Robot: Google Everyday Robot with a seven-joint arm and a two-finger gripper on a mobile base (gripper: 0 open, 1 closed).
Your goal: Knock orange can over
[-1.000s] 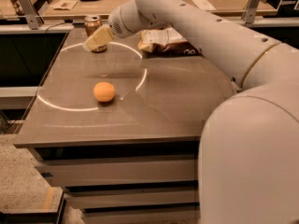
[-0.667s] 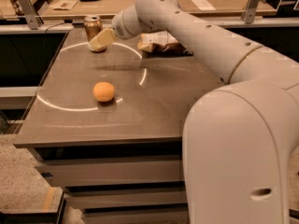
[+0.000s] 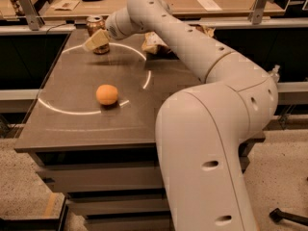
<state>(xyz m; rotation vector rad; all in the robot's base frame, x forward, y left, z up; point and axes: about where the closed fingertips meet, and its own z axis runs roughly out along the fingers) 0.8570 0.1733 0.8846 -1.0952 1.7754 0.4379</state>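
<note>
Orange can stands near the far left corner of the bench, upright, its long axis vertical and silver rim on top. In the camera view the end effector sits across the can's near side, hiding its lower body. A second ago it hung slightly farther right, with more of the can showing. Contact looks made or imminent, yet the can has not tipped, so the knock remains undone. Whether the end effector is open or closed, I cannot tell; it appears to hold nothing.

The tool hangs just in front of the upright orange can.
</note>
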